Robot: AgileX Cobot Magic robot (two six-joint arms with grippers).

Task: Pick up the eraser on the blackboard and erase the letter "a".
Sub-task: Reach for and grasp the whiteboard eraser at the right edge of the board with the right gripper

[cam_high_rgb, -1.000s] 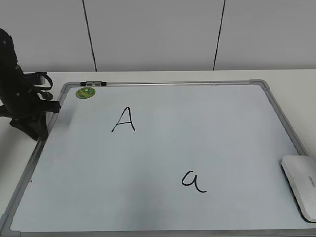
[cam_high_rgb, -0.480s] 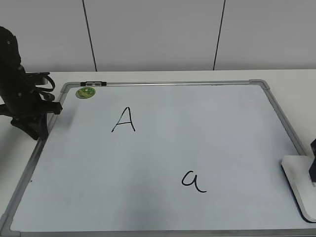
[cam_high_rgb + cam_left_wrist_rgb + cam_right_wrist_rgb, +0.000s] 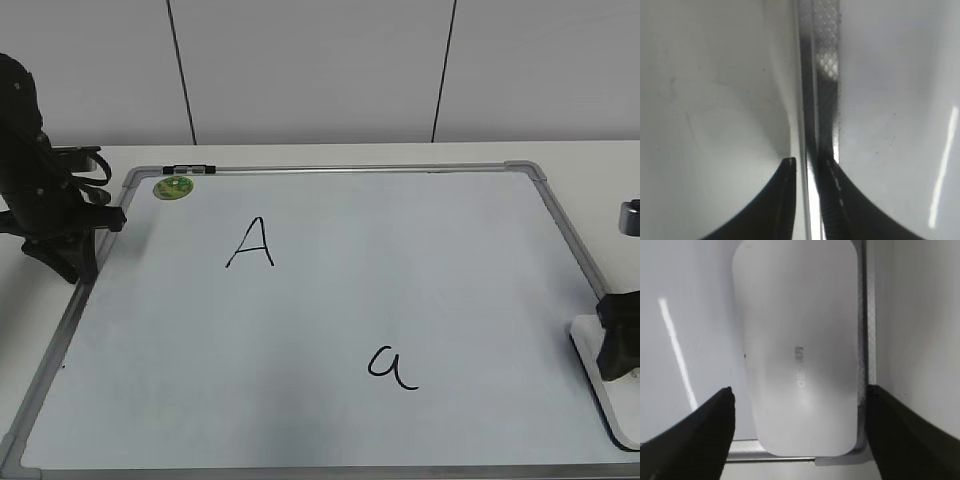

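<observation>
The blackboard [image 3: 400, 260] lies flat on the table, with a silver frame. The small letter "a" [image 3: 392, 367] is low and right of centre. The white eraser [image 3: 612, 405] lies at the board's lower right corner. My right gripper [image 3: 622, 345] is open and hangs over the eraser. In the right wrist view the eraser [image 3: 797, 340] lies lengthwise between the wide-apart fingers of the gripper [image 3: 797, 392], with neither finger touching it. My left gripper [image 3: 62, 245] is slightly open at the board's left edge, and in the left wrist view [image 3: 807, 162] the frame runs under its tips.
A tall capital "A" [image 3: 251, 243] is upper left on the board. A round green magnet [image 3: 174, 187] sits at the top left corner. The board's frame [image 3: 864, 315] runs just beside the eraser. A white panelled wall stands behind the table.
My right gripper has come in from the right edge and now hangs over the eraser, further in than half a second ago. The left arm has hardly moved.
</observation>
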